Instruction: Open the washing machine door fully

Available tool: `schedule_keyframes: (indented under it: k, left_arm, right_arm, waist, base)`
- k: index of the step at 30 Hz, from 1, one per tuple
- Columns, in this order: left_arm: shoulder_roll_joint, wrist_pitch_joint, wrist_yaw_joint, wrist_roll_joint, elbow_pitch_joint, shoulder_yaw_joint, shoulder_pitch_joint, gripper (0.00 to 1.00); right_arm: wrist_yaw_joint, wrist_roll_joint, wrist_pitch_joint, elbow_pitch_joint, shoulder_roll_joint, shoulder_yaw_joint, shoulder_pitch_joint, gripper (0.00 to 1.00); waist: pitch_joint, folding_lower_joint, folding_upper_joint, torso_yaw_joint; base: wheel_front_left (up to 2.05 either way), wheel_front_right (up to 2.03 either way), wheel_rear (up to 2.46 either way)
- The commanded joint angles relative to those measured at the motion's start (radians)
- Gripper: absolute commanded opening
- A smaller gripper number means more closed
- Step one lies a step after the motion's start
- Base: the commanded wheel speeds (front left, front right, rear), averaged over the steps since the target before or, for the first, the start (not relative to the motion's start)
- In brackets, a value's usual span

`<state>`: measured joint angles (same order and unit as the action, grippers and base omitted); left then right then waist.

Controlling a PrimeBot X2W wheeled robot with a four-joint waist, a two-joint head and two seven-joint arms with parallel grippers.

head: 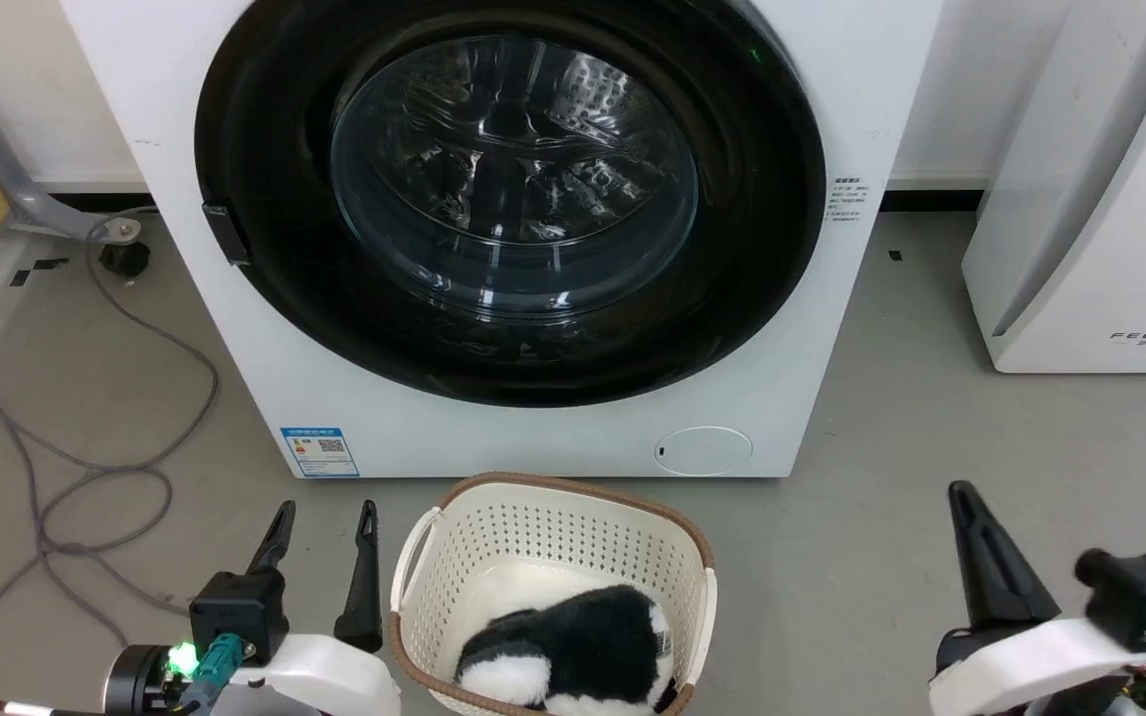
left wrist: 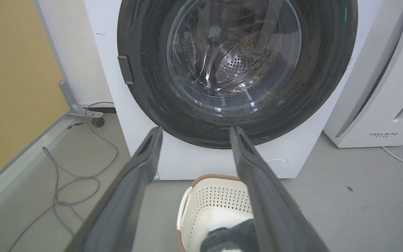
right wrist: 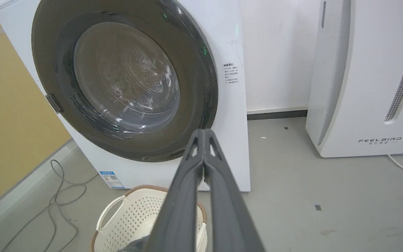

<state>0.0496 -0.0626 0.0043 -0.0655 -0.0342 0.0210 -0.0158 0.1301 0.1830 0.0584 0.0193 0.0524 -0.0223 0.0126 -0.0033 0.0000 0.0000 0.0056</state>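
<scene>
The washing machine door [head: 275, 249] is a large round glossy black disc with a bulging glass window, lying flat against the white machine front, closed. Its small black tab [head: 225, 234] sits on the left rim. The door [left wrist: 320, 70] and tab [left wrist: 126, 70] also appear in the left wrist view, and the door [right wrist: 194, 87] in the right wrist view. My left gripper [head: 326, 517] hangs low at the lower left, open, well short of the door. My right gripper [head: 966, 497] is at the lower right with its fingers pressed together, holding nothing.
A cream perforated basket [head: 573, 497] holding a black-and-white plush toy [head: 573, 646] stands on the floor right in front of the machine. Grey cables [head: 115, 467] loop over the floor at the left. A white appliance [head: 1100, 199] stands at the right.
</scene>
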Motion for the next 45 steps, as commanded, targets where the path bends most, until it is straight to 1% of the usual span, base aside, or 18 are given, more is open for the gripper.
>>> schedule_keyframes:
  k: [1, 8, 13, 15, 25, 33, 37, 45]
  left_arm:
    - [0.000, -0.010, -0.005, -0.010, -0.003, 0.003, 0.013, 1.00]
    - [0.000, -0.025, -0.006, -0.025, -0.008, 0.006, 0.016, 1.00]
    - [0.000, -0.035, -0.006, -0.035, -0.011, 0.011, 0.019, 1.00]
    - [0.000, -0.040, -0.007, -0.039, -0.013, 0.012, 0.021, 1.00]
    - [0.000, -0.060, -0.007, -0.057, -0.021, 0.017, 0.028, 1.00]
    - [0.000, -0.077, -0.004, -0.073, -0.021, 0.022, 0.036, 1.00]
    - [0.000, -0.086, -0.004, -0.082, -0.018, 0.027, 0.044, 1.00]
    - [0.000, -0.102, -0.007, -0.098, -0.001, 0.035, 0.074, 1.00]
  right_arm:
    - [0.000, 0.071, 0.013, 0.000, -0.001, -0.001, 0.006, 0.00]
    - [0.000, 0.389, 0.029, -0.011, -0.001, -0.034, -0.009, 0.00]
    - [0.000, 0.554, 0.040, -0.004, -0.001, -0.058, -0.023, 0.00]
    - [0.000, 0.604, 0.044, 0.002, -0.001, -0.063, -0.029, 0.00]
    - [0.000, 0.772, 0.065, 0.059, -0.001, -0.077, -0.102, 0.00]
    - [0.000, 0.890, 0.082, 0.158, 0.007, -0.098, -0.230, 0.00]
    - [0.000, 0.958, 0.090, 0.230, 0.032, -0.097, -0.314, 0.00]
    - [0.000, 1.100, 0.092, 0.396, 0.127, -0.038, -0.523, 0.00]
  waist:
    - [0.000, 0.0000, 0.0000, 0.000]
    - [-0.001, 0.0000, 0.0000, 0.000]
    - [-0.002, 0.0000, 0.0000, 0.002]
    - [-0.002, 0.0000, 0.0000, 0.003]
    - [0.000, 0.0000, 0.0000, 0.006]
    - [0.009, 0.0000, 0.0000, 0.006]
    - [0.023, 0.0000, 0.0000, 0.009]
    - [0.071, 0.0000, 0.0000, 0.016]
  base:
    - [0.00, 0.00, 0.00]
    - [0.00, 0.00, 0.00]
    - [0.00, 0.00, 0.00]
    - [0.00, 0.00, 0.00]
    - [0.00, 0.00, 0.00]
    - [0.00, 0.00, 0.00]
    - [0.00, 0.00, 0.00]
    - [0.00, 0.00, 0.00]
